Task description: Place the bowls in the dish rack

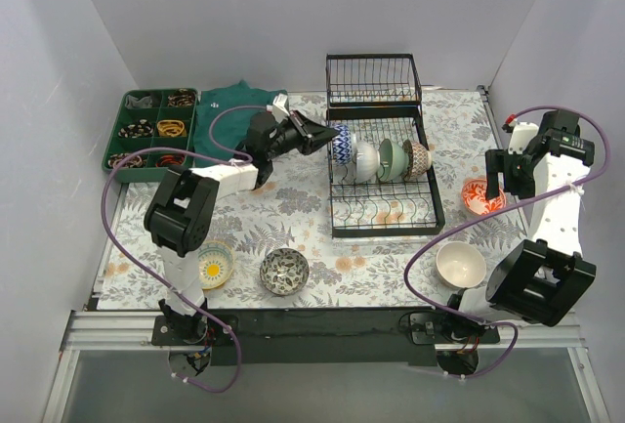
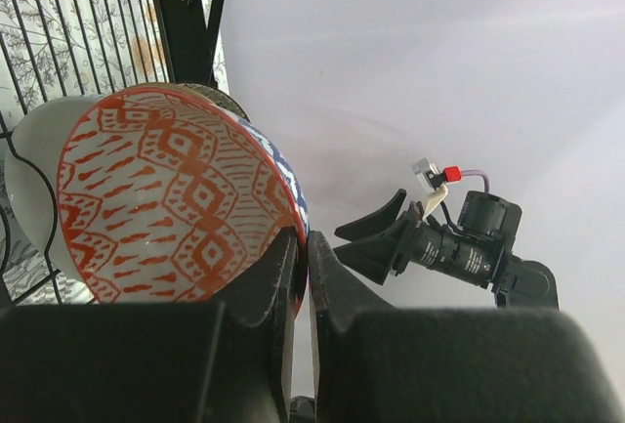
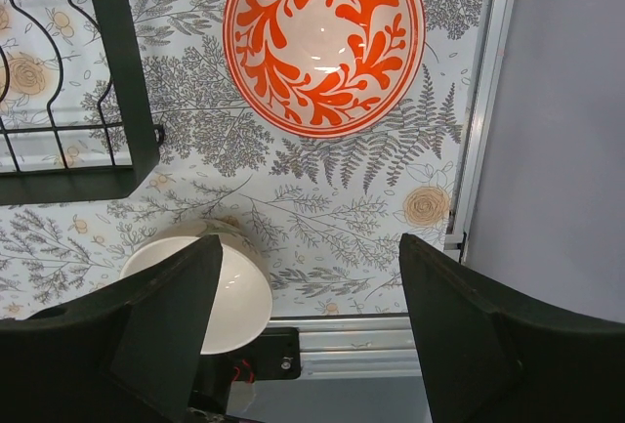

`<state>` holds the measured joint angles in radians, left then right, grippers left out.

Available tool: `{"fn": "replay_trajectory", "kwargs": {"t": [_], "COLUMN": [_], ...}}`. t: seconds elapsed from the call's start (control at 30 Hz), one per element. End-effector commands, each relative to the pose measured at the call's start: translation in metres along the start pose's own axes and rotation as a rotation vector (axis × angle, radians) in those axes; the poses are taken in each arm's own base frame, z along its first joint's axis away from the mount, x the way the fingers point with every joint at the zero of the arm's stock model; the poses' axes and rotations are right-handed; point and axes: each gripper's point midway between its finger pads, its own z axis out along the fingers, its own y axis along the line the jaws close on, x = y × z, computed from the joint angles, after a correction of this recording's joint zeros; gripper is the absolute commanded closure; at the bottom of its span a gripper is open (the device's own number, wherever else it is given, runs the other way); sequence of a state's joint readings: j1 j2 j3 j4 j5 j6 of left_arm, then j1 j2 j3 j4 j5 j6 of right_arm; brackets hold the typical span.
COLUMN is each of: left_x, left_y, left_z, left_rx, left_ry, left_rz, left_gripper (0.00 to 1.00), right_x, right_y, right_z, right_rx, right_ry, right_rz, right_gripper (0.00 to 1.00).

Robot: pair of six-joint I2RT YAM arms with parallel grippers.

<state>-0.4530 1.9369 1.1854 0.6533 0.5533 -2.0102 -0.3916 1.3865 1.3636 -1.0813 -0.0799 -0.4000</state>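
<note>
The left gripper [image 1: 314,137] is clenched on the rim of the red-patterned bowl [image 1: 340,143], holding it on edge at the left end of the dish rack [image 1: 386,216]. From the left wrist, its two fingers pinch the rim of the bowl [image 2: 176,198] between them. The inside of the bowl is white with rows of orange-red diamonds and dashes, and a blue-patterned outside shows along the rim. It sits just beside a white bowl [image 1: 366,159], which already stands on edge in the rack. Whether the two touch, or whether the held bowl rests on the wires, is hard to tell from these angles.

Further along the same row stand a pale green bowl [image 1: 391,159] and a brown-patterned bowl [image 1: 418,156]. The rack's basket section [image 1: 374,79] lies at its far end.

The right gripper [image 1: 503,175] hangs released, fingers spread wide, above the red-orange bowl [image 3: 322,42]. That bowl is glossy, with leafy orange scrollwork on white, and sits upright on the floral table [image 1: 303,218] just right of the rack. A plain cream bowl [image 1: 460,265] sits nearer the arm bases. A yellow-sun bowl [image 1: 214,265] and a black-and-white bowl [image 1: 283,271] sit upright on the near left of the table.
</note>
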Motion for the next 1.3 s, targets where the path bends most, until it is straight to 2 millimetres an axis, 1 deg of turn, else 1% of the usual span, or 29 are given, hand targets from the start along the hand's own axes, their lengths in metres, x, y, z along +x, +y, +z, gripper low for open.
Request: {"fn": "replay_trajectory", "kwargs": {"t": [0.0, 0.07, 0.1, 0.17, 0.27, 0.33, 0.47, 0.67, 0.7, 0.77, 0.8, 0.83, 0.9, 0.93, 1.0, 1.03, 1.1, 1.17, 1.23, 1.27], "left_x": [0.008, 0.013, 0.013, 0.016, 0.016, 0.014, 0.011, 0.013, 0.014, 0.012, 0.011, 0.01, 0.01, 0.01, 0.007, 0.006, 0.005, 0.006, 0.008, 0.008], "left_y": [0.002, 0.011, 0.012, 0.024, 0.025, 0.021, 0.017, 0.035, 0.04, 0.047, 0.051, 0.059, 0.067, 0.076, 0.079, 0.087, 0.091, 0.093, 0.091, 0.082], "left_z": [-0.011, -0.014, -0.015, -0.017, -0.018, -0.019, -0.021, -0.021, -0.02, -0.018, -0.017, -0.013, -0.009, -0.007, -0.002, -0.001, 0.001, 0.002, 0.0, 0.0], "left_rx": [-0.017, -0.027, -0.019, -0.029, -0.006, 0.012, 0.031, 0.004, -0.004, -0.009, -0.015, -0.027, -0.03, -0.041, -0.039, -0.05, -0.055, -0.059, -0.055, -0.038], "left_ry": [-0.009, -0.003, -0.005, 0.002, 0.004, 0.0, -0.005, -0.004, -0.001, -0.007, -0.011, -0.011, -0.006, -0.001, -0.001, -0.003, 0.002, 0.007, 0.021, 0.028], "left_rz": [-0.148, -0.159, -0.167, -0.187, -0.181, -0.17, -0.166, -0.182, -0.183, -0.182, -0.184, -0.187, -0.185, -0.188, -0.171, -0.178, -0.185, -0.184, -0.166, -0.153], "left_gripper": [1.0, 1.0, 1.0, 1.0, 1.0, 1.0, 1.0, 1.0, 1.0, 1.0, 1.0, 1.0, 1.0, 1.0, 1.0, 1.0, 1.0, 0.96, 0.89, 0.76], "right_x": [0.004, 0.003, 0.004, 0.006, 0.004, 0.003, 0.007, 0.014, 0.014, 0.015, 0.016, 0.015, 0.015, 0.014, 0.014, 0.015, 0.016, 0.017, 0.018, 0.018], "right_y": [0.0, 0.0, 0.001, 0.002, 0.001, 0.0, 0.003, 0.007, 0.007, 0.007, 0.007, 0.007, 0.007, 0.007, 0.006, 0.006, 0.006, 0.006, 0.007, 0.007], "right_z": [-0.008, -0.007, -0.007, -0.005, -0.005, -0.005, -0.003, 0.001, 0.001, 0.002, 0.003, 0.004, 0.004, 0.005, 0.005, 0.005, 0.006, 0.007, 0.008, 0.008], "right_rx": [0.014, 0.012, 0.01, 0.003, 0.006, 0.01, 0.001, -0.013, -0.013, -0.013, -0.015, -0.015, -0.016, -0.016, -0.015, -0.015, -0.014, -0.015, -0.015, -0.017], "right_ry": [-0.008, -0.006, -0.006, 0.003, 0.004, 0.004, 0.015, 0.024, 0.024, 0.026, 0.03, 0.029, 0.028, 0.028, 0.027, 0.03, 0.032, 0.037, 0.038, 0.038], "right_rz": [0.0, 0.004, 0.005, 0.013, 0.013, 0.014, 0.018, 0.022, 0.023, 0.022, 0.024, 0.024, 0.024, 0.025, 0.025, 0.026, 0.024, 0.023, 0.022, 0.022], "right_gripper": [0.19, 0.19, 0.19, 0.19, 0.19, 0.18, 0.19, 0.19, 0.19, 0.18, 0.19, 0.19, 0.19, 0.19, 0.19, 0.18, 0.19, 0.19, 0.18, 0.19]}}
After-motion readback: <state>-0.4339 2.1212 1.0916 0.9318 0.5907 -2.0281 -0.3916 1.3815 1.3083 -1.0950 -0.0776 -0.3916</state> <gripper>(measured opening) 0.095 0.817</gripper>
